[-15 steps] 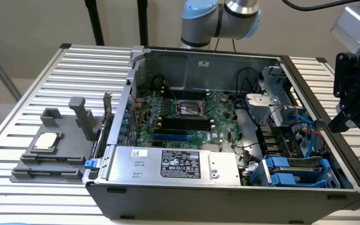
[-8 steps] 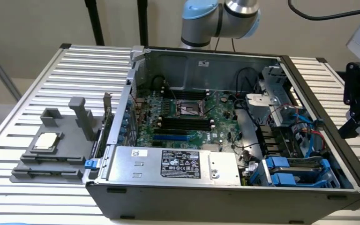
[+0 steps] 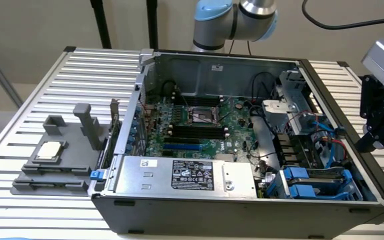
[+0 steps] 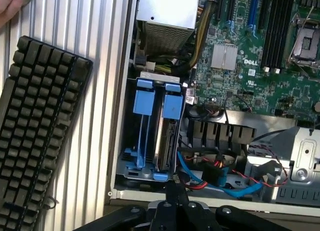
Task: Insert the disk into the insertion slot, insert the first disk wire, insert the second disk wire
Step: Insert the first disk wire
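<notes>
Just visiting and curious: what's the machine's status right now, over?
Hand shut, poised above case edge. Insertion slot holds blue carriers; disk unclear. Loose blue cables beside slot.

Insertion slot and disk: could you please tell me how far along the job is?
Seemingly done: blue carriers sit in the insertion slot, one with a grey slab that looks like the disk. In hand: nothing; the gripper is shut, above the edge of the case near the slot. Left: a blue wire lies loose beside the slot, not visibly plugged in.
</notes>
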Controlling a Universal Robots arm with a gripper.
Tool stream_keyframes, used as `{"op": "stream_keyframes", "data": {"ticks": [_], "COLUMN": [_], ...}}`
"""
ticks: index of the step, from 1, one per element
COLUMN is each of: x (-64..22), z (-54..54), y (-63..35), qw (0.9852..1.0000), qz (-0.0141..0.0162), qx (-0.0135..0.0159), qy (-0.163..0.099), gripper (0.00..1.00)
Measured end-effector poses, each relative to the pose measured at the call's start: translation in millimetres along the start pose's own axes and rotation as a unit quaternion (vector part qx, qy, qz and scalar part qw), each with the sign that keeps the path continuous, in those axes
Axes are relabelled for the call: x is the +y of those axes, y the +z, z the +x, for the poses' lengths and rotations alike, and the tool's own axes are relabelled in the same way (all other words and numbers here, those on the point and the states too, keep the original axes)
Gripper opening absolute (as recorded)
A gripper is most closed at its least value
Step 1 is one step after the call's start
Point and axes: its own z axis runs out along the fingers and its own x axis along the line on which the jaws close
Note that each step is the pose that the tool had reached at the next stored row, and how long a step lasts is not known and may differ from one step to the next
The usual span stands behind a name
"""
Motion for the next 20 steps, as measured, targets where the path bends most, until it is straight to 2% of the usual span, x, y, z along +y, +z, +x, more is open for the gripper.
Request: {"op": "stream_keyframes", "data": {"ticks": [8,17,20], "x": [1.4,6.4,6.9], "z": [-2.9,-21.1,-23.9], "y": [14.9,32.2,37.9], "qw": [1.0,1.0,1.0], "qz": [0.0,0.0,0.0], "qx": [-0.0002,-0.0001,-0.0001], "qy": [0.0,0.0,0.0], "gripper": [0.11,0.11,0.11]}}
